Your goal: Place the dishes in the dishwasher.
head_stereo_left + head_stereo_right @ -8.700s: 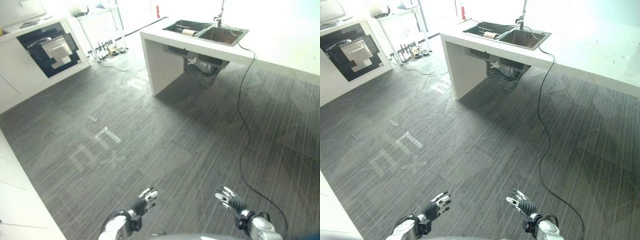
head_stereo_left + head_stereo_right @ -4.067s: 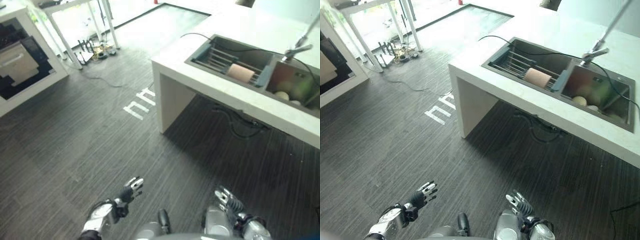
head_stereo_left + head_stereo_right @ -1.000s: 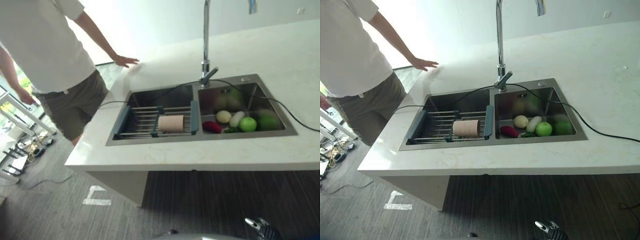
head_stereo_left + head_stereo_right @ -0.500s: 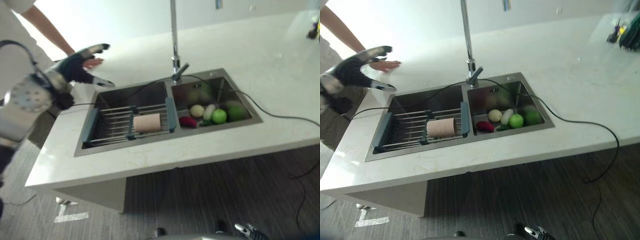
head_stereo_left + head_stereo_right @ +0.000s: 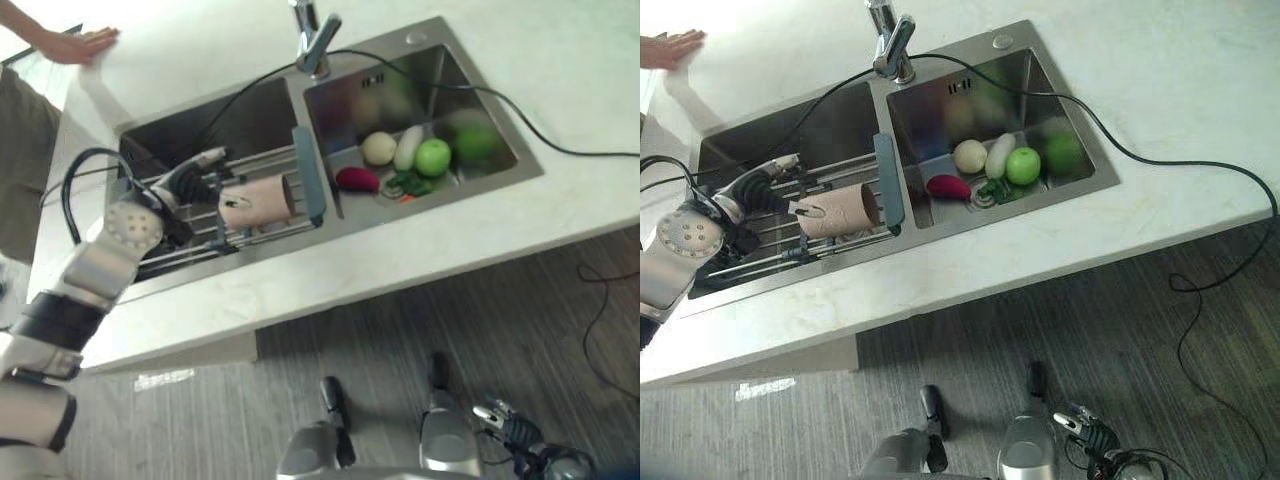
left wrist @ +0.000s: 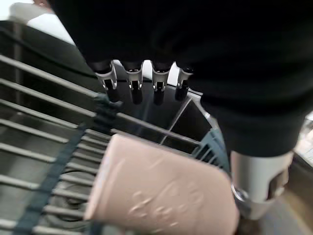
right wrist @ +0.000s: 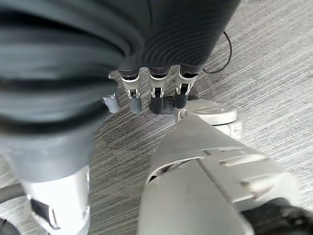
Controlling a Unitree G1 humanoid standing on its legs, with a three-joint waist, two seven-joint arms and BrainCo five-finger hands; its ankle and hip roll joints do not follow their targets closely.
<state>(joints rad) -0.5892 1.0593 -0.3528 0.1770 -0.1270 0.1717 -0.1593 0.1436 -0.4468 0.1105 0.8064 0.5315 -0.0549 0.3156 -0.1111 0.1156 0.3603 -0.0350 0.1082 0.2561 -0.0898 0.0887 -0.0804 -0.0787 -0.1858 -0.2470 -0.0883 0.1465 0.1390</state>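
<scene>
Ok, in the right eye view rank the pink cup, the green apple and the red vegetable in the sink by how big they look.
1. The pink cup, lying on the rack, looks clearly largest.
2. The green apple.
3. The red vegetable. It looks close to the apple in size, so these two are hard to rank firmly.

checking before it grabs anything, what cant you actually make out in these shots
- Whether the left hand touches the pink cup: eye views too small, and in the left wrist view its fingers hang above the cup with the thumb's contact unclear.
- Sink rack far end: hidden behind the left arm.
- Items behind the green apple: blurred.
- Person's arm: cut by the edge.
- Right hand: too small, low near the floor.
</scene>
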